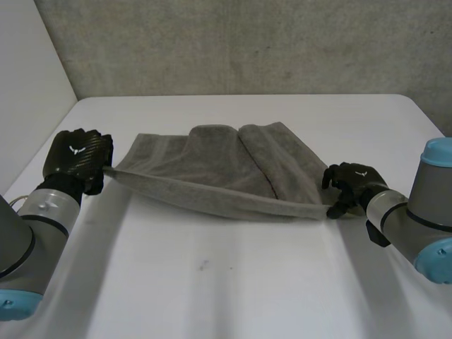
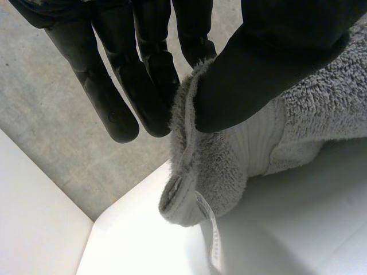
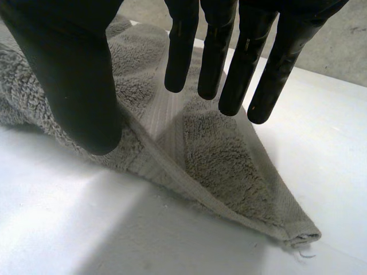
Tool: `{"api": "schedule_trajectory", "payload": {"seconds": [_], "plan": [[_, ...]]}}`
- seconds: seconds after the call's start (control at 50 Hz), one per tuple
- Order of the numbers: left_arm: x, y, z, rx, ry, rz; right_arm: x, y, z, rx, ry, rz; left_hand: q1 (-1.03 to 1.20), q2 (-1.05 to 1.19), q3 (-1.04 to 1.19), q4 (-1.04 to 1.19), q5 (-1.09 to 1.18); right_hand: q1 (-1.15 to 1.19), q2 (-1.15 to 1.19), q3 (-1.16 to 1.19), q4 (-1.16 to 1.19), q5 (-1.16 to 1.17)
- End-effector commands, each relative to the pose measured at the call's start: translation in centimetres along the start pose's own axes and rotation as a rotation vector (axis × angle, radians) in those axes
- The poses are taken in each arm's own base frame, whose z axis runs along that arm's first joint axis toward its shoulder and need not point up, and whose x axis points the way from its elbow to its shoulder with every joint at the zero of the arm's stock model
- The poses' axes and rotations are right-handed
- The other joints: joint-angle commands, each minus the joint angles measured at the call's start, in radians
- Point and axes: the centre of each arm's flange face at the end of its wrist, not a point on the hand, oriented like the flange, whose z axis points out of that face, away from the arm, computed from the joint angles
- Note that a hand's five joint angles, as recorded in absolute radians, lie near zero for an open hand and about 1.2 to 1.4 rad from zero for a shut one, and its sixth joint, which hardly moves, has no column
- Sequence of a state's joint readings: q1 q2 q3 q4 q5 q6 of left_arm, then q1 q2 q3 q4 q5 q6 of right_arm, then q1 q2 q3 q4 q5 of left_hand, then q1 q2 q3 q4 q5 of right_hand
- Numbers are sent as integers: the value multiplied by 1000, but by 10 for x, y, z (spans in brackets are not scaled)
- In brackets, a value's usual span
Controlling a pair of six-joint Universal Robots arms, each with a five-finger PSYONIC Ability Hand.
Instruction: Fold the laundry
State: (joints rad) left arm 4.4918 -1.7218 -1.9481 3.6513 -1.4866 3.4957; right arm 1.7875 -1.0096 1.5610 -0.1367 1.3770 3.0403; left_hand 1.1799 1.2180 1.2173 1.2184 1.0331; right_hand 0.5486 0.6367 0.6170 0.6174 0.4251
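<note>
- A grey towel (image 1: 212,169) lies spread across the middle of the white table (image 1: 233,282), partly folded over itself, stretching between my two hands.
- My left hand (image 1: 76,157) pinches the towel's left corner between thumb (image 2: 269,63) and fingers (image 2: 143,86), holding that end up off the table.
- My right hand (image 1: 351,183) is released: its fingers (image 3: 229,63) hang straight above the towel's right end.
- That end's corner (image 3: 301,234) rests on the table just past my fingertips.
</note>
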Motion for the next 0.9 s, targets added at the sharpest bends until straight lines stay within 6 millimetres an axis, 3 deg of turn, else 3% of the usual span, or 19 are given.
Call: {"api": "schedule_trajectory", "payload": {"seconds": [0.02,0.08,0.22,0.4,0.46,0.5,0.56,0.6,0.62,0.66,0.7,0.74,0.8,0.9], "plan": [[-5,1,2,-1,-14,-17,1,3,2,-9,1,-7,216,178,179,178,189,843,755,775,774,792],[-4,1,1,-5,-11,-17,2,-1,2,4,-2,-3,216,178,179,178,189,848,760,779,779,797],[-2,-1,-2,-11,0,-18,12,-33,-8,88,25,-12,216,178,179,178,189,848,760,779,779,797],[-3,-12,-15,-38,21,-10,2,-37,-26,25,-68,-142,216,178,179,178,189,848,760,779,779,797],[-3,-18,-26,-79,53,-8,5,-39,-41,-38,-73,-287,216,178,179,178,189,848,760,779,779,797],[-4,-21,-34,-105,66,-2,5,-46,-67,-93,-71,-466,216,178,179,178,189,848,760,779,779,797],[-6,-29,-51,-159,86,22,2,-48,-82,-123,-83,-547,216,178,179,178,189,848,760,779,779,797],[-6,-33,-62,-191,102,45,-2,-52,-114,-189,-85,-686,216,178,179,178,189,848,760,779,779,797],[-7,-37,-73,-226,121,72,-2,-52,-114,-190,-85,-687,216,178,179,178,189,848,760,779,779,797],[-6,-39,-84,-265,145,105,0,-53,-146,-278,-42,-782,216,178,179,178,189,848,760,779,779,797],[-6,-39,-93,-308,170,135,2,-55,-157,-296,-14,-819,216,178,179,178,189,848,760,779,779,797],[-4,-36,-103,-350,202,199,3,-57,-163,-296,10,-846,216,178,179,178,189,848,760,779,779,797],[-3,-34,-103,-345,207,230,2,-60,-164,-273,22,-868,216,178,179,178,189,848,760,779,779,797],[-3,-25,-87,-291,181,278,5,-59,-148,-246,40,-871,216,178,179,178,189,848,760,779,779,797]]}}
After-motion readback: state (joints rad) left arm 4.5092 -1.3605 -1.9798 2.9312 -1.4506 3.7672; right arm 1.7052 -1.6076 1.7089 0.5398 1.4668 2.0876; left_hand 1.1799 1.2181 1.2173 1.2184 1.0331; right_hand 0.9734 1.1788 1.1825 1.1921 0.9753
